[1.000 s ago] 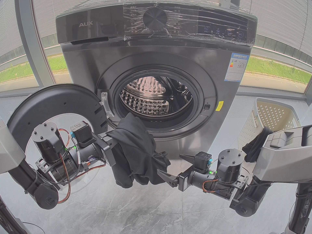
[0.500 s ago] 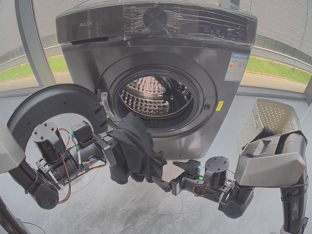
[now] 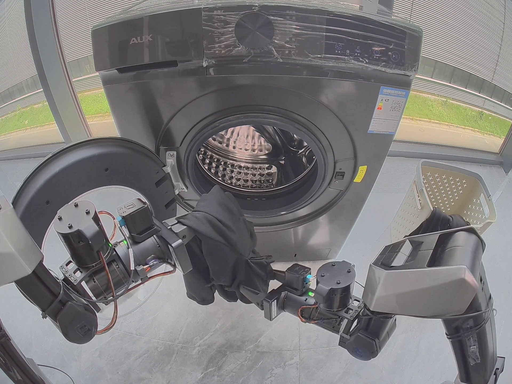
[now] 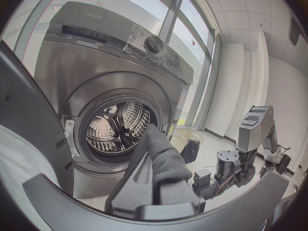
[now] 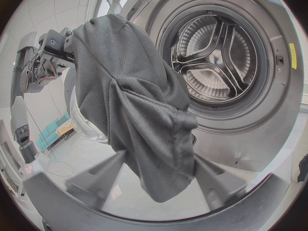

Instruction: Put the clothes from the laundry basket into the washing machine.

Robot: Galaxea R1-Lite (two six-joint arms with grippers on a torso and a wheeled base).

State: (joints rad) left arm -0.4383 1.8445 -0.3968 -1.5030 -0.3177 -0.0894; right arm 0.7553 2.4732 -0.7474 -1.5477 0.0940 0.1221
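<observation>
L gripper [image 3: 184, 238] clamped tight on top of the black garment [image 3: 226, 246], hung just below the washing machine [image 3: 298, 97] drum mouth, R gripper [image 5: 157, 178] wide open, holding nothing, straddling the dangling hem, prob to bunch it for loading; laundry basket [image 3: 482, 188] far R holds more dark clothes [image 3: 440, 221].

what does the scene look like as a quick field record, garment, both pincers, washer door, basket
garment: dark grey mesh garment, hanging in front of the washer's opening, outside it
left pincer: shut on the garment's upper part
right pincer: open, jaws on either side of the garment's lower end
washer: grey front-loading washing machine, round door swung open to the robot's left
basket: cream perforated plastic laundry basket on the floor at the right, another dark cloth draped over its rim
</observation>
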